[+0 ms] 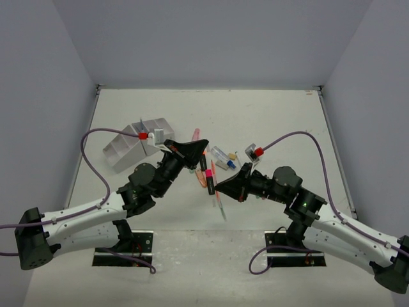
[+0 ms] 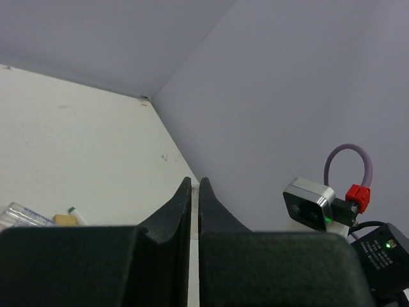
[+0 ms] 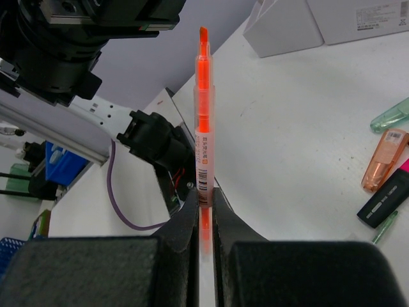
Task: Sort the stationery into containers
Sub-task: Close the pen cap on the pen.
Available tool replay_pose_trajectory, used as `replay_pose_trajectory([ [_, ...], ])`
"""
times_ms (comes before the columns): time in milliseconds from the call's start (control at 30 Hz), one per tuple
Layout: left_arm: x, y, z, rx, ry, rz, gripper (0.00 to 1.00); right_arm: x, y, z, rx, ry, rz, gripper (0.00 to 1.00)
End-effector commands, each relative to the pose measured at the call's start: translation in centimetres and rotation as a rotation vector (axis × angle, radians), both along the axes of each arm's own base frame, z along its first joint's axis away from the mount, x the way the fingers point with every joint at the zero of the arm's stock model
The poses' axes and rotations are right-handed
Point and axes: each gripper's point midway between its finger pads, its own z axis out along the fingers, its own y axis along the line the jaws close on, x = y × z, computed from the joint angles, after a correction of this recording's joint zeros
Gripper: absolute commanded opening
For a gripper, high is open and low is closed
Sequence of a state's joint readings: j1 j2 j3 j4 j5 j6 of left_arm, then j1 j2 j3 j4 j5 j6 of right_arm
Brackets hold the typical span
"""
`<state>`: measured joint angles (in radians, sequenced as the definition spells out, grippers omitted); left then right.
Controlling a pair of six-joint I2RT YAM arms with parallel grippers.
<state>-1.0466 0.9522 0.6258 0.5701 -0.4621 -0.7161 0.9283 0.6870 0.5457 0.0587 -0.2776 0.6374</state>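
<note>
My right gripper (image 1: 218,189) (image 3: 203,194) is shut on a thin orange highlighter (image 3: 202,121) (image 1: 215,179), gripping it near the barcode, with the bare orange tip pointing away from the wrist. My left gripper (image 1: 203,147) (image 2: 195,184) hovers above the table with its jaws shut on a thin clear piece (image 2: 194,192) that shows in the narrow slit. The white compartment containers (image 1: 131,146) (image 3: 284,29) stand behind the left arm. Loose stationery lies between the grippers: a black-and-pink marker (image 1: 209,173) (image 3: 385,199), an orange marker (image 1: 202,177) (image 3: 383,167) and a pale green piece (image 3: 391,115).
A clear-and-blue piece (image 1: 221,155) (image 2: 22,215) and a small beige piece (image 1: 233,155) (image 2: 64,219) lie behind the pile. A pink item (image 1: 195,133) sits by the left fingertips. The right wrist camera (image 2: 312,204) and purple cables (image 1: 86,157) are close. Walls bound the table.
</note>
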Motion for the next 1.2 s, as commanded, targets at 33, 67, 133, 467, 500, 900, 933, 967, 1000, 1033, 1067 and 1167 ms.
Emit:
replay_pose_trajectory([
  [33,-0.5,-0.9,0.4,-0.05,0.003,-0.057,0.0,1.2,-0.1,1.6,0.007,-0.028,-0.059,0.0],
  [67,-0.5,-1.0,0.3,-0.052,0.007,-0.06,0.0,1.3,-0.1,1.5,0.001,-0.025,-0.068,0.0],
  [133,-0.7,-1.1,0.3,-0.057,0.006,-0.071,0.0,1.5,-0.1,1.4,-0.005,-0.024,-0.074,0.0],
  [467,-1.1,-1.8,-0.8,-0.051,0.032,-0.109,0.0,2.0,-0.2,1.3,-0.011,-0.023,-0.1,0.0],
  [500,-1.1,-1.8,-0.9,-0.05,0.033,-0.111,0.0,2.0,-0.3,1.3,-0.012,-0.023,-0.106,0.0],
  [900,-1.0,-1.6,-1.6,-0.05,0.035,-0.102,0.0,2.0,-0.7,1.7,-0.009,-0.029,-0.114,0.0],
  [933,-1.0,-1.5,-1.6,-0.05,0.035,-0.1,0.0,1.9,-0.6,1.7,-0.008,-0.03,-0.111,0.0],
  [967,-1.0,-1.6,-1.5,-0.05,0.033,-0.102,0.0,1.9,-0.6,1.7,-0.007,-0.03,-0.111,0.0],
  [1000,-1.1,-1.7,-1.5,-0.05,0.031,-0.109,0.0,2.0,-0.7,1.8,-0.006,-0.032,-0.115,0.0],
  [1033,-1.2,-1.9,-1.4,-0.05,0.029,-0.118,0.0,2.1,-0.7,2.0,-0.004,-0.034,-0.121,0.0],
  [1067,-1.3,-2.0,-1.4,-0.05,0.029,-0.126,0.0,2.2,-0.8,2.1,-0.003,-0.036,-0.127,0.0],
  [1167,-1.5,-2.5,-1.7,-0.051,0.04,-0.152,0.0,2.4,-0.8,2.4,-0.002,-0.047,-0.142,0.0],
])
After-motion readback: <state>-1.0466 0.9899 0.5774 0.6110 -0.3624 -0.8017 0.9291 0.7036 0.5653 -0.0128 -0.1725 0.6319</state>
